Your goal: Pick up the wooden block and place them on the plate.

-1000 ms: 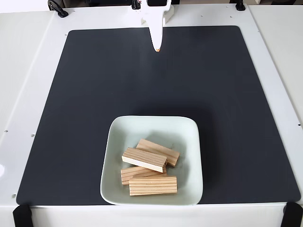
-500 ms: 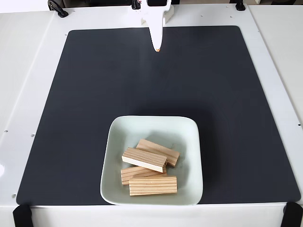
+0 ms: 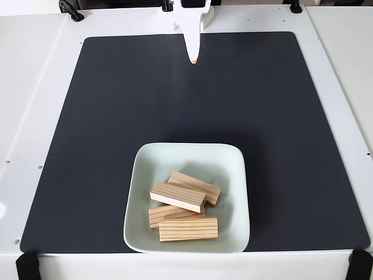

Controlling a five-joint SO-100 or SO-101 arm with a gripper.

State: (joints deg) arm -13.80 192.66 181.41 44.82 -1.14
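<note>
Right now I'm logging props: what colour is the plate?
Pale mint-white, plain, clearest in the fixed view: plate.

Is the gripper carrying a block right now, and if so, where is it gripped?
Nothing is held. The gripper hangs shut and empty at the mat's far edge; all four wooden blocks lie in the plate.

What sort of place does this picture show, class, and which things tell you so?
Probably a tabletop robot workbench: a black mat on a white table, clamps along its far edge, and a white arm's tool above a plate holding wooden blocks.
</note>
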